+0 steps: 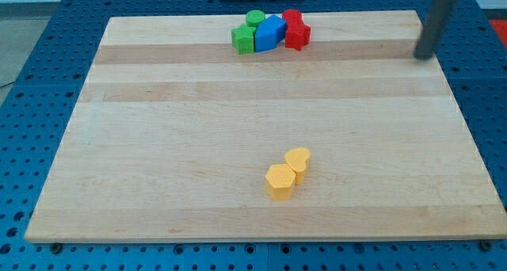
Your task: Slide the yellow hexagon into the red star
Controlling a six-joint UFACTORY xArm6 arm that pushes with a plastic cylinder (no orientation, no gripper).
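Note:
The yellow hexagon (280, 181) lies on the wooden board, below the middle, touching a yellow heart-shaped block (299, 158) at its upper right. The red star (298, 36) sits near the view's top edge, at the right end of a tight cluster of blocks. My tip (423, 56) is at the view's upper right, near the board's right edge, far from the yellow hexagon and well to the right of the red star. It touches no block.
The cluster at the top holds a green star-like block (243, 40), a green round block (255, 18), a blue block (270, 32) and a red round block (292, 17). The wooden board (158, 144) rests on a blue perforated table (32, 81).

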